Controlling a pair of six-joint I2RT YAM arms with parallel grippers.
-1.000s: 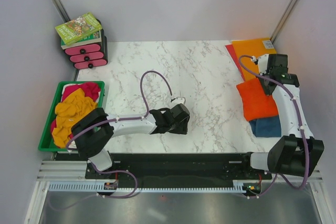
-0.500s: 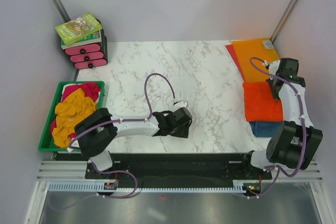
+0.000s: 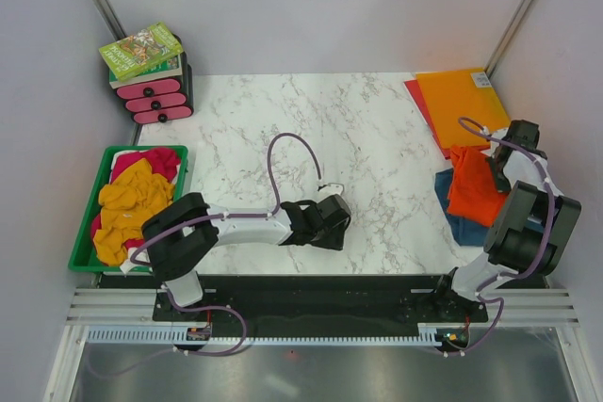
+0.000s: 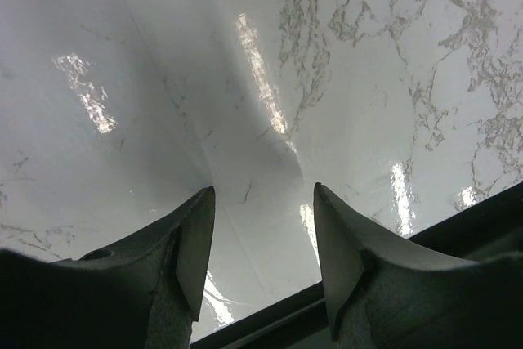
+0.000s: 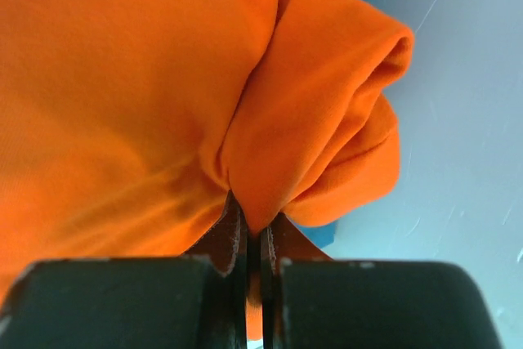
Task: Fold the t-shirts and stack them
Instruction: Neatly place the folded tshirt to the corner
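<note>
Left end effector hovers low over the bare marble worktop toward 6 o'clock, close to the near edge, with its two fingers spread and nothing between them. Off at its 9 o'clock a green bin sits at the worktop's left edge. It holds a crumpled mustard-yellow t-shirt on top, a magenta t-shirt at the far end, and a sliver of a white t-shirt beside that. At about 10 o'clock, in the far left corner, a green-covered book lies on a small pink drawer unit. Over at 2 o'clock a stiff orange folder rests on a red folder that shows along its left side. Just nearer, at 3 o'clock, the orange t-shirt is bunched up on the teal-blue t-shirt, which shows at its left and near edges. The right end effector is pressed together on a fold of the orange t-shirt, and the cloth puckers into the pinch and bulges out above the fingertips.
</note>
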